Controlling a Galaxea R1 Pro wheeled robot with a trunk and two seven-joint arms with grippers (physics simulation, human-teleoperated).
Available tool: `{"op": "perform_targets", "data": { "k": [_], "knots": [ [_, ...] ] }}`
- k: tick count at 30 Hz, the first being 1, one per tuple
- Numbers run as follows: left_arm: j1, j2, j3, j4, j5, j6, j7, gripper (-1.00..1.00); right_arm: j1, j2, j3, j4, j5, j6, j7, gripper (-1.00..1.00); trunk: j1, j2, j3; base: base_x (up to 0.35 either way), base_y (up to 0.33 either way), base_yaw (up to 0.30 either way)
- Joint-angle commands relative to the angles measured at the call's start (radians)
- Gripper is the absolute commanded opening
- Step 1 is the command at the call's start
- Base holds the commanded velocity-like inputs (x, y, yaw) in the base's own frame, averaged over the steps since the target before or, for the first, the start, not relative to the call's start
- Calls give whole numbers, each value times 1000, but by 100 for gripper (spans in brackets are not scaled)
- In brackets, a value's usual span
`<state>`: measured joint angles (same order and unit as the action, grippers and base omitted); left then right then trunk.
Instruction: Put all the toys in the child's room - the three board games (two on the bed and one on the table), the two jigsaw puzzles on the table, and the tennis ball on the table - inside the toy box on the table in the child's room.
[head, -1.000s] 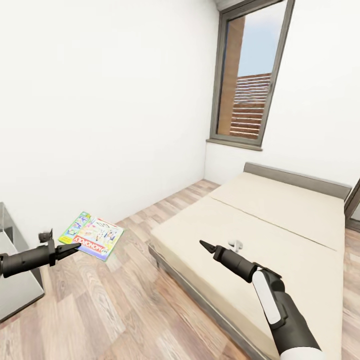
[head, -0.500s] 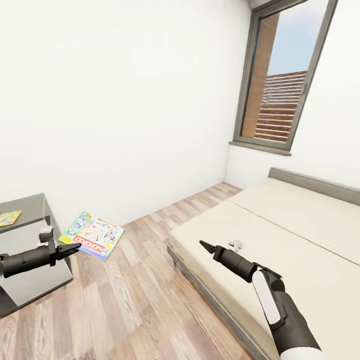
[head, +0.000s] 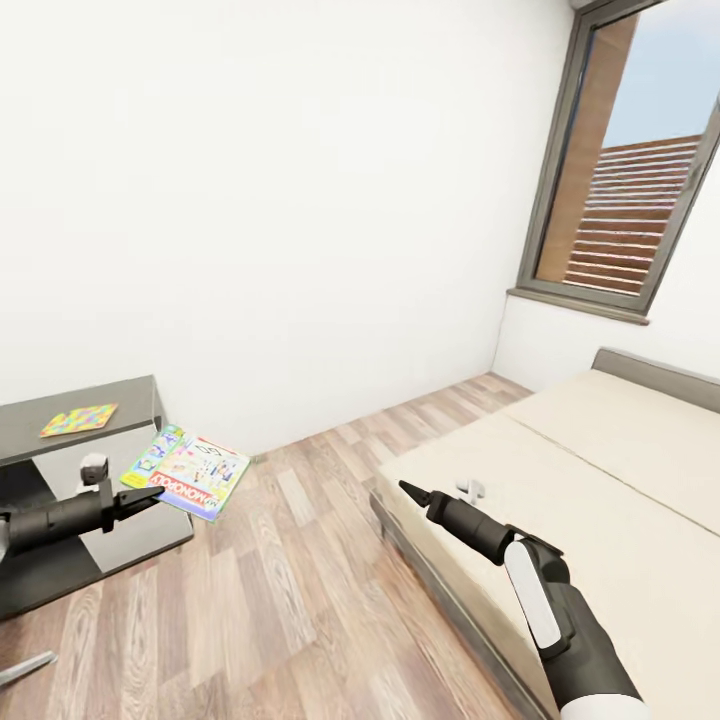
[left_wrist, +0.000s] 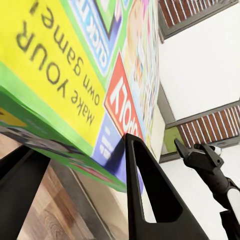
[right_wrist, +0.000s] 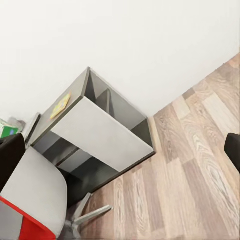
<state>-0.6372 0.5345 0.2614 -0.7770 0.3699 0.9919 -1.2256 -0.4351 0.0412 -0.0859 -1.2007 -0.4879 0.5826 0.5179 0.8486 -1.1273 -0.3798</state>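
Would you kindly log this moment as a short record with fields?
left gripper: shut on the board game, held above the floor
right gripper: holds nothing; open or shut cannot be told
jigsaw puzzle: lies flat on the dark side unit
bed: under the right arm
red chair: beside the side unit

A board game (head: 187, 473), a thin flat box printed in yellow, green, blue and red with a red "MONOPOLY" banner, hangs roughly level above the wood floor, pinched at its near edge by the left gripper's (head: 148, 494) fingers (left_wrist: 150, 192). One jigsaw puzzle (head: 79, 419), a flat rectangle of small yellow, pink, blue and green pieces, lies flat on the dark grey top of the bench (head: 120, 402) by the white wall. The bed (head: 600, 470) is a low, plain beige mattress under the window.
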Motion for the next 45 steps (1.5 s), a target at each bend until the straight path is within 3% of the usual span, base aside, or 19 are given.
{"op": "perform_targets", "data": {
  "k": [1,25,35,45],
  "knots": [
    [-1,0,1,0,4,7,-2,-100,-1,2,-3,-1,-4,8,2,100,-4,6,2,0,0,289],
    [-1,-3,1,-1,4,5,1,-100,-1,2,-3,1,-1,8,2,100,-96,174,77,0,0,288],
    [-1,-4,4,-2,5,4,-2,-100,-1,2,-3,2,-1,8,2,100,-96,174,77,18,-8,289],
    [-1,-4,4,-2,6,4,0,-100,-1,3,-3,5,-1,7,0,100,-96,174,77,255,-91,228]
  ]
}}
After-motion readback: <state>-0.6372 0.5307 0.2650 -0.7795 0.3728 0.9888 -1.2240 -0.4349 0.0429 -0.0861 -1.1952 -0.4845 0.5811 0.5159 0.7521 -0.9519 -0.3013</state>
